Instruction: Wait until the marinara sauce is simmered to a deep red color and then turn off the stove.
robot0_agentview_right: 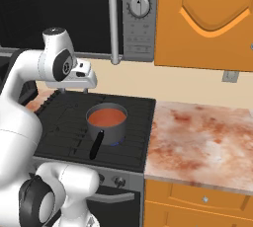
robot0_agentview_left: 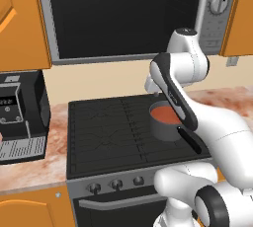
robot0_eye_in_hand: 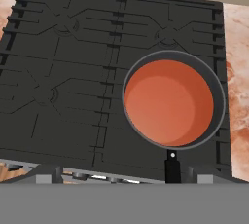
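In the left base view the stove (robot0_agentview_left: 106,132) runs wide and black under the microwave (robot0_agentview_left: 123,16), its knobs (robot0_agentview_left: 116,185) in a row along the silver front, and a grey saucepan (robot0_agentview_left: 165,122) sits on the right side of the grates with the marinara sauce (robot0_agentview_left: 164,114) filling it — an orange-red disc, partly behind the arm's forearm. A coffee machine (robot0_agentview_left: 20,117) stands on the counter (robot0_agentview_left: 29,169) to the left. In the right base view the sauce (robot0_agentview_right: 106,117) lies flat in the pan (robot0_agentview_right: 107,125), black handle (robot0_agentview_right: 97,144) pointing toward the front panel; the gripper (robot0_agentview_right: 74,91) hangs above the back of the cooktop, up and left of the pan, touching nothing. In the hand view the pan (robot0_eye_in_hand: 172,103) sits right of centre, sauce (robot0_eye_in_hand: 168,102) pale orange-red — the fingers stand wide apart, holding nothing.
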Tool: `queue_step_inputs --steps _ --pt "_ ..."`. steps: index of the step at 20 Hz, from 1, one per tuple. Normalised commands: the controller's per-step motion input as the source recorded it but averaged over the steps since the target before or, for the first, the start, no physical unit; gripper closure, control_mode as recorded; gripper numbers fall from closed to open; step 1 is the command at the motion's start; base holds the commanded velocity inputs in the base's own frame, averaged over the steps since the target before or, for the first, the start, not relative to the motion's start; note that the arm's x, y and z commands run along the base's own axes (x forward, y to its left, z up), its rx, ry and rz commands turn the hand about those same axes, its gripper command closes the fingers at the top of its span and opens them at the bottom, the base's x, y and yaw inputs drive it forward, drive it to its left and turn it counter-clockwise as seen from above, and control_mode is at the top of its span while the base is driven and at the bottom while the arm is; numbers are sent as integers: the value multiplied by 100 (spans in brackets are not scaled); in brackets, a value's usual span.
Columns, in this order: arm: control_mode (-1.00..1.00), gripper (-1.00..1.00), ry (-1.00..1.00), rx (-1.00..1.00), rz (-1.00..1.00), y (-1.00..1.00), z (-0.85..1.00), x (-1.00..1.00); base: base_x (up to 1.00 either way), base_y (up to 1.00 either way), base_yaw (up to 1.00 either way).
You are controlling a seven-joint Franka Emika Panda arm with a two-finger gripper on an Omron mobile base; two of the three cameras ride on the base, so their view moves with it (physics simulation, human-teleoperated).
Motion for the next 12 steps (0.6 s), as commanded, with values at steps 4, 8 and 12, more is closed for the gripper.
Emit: queue_step_inputs --steps 4,8,12 --pt "-100 -100 0 0 0 0 0 0 0 0 0" --pt "-100 -100 0 0 0 0 0 0 0 0 0" --pt "-100 -100 0 0 0 0 0 0 0 0 0"
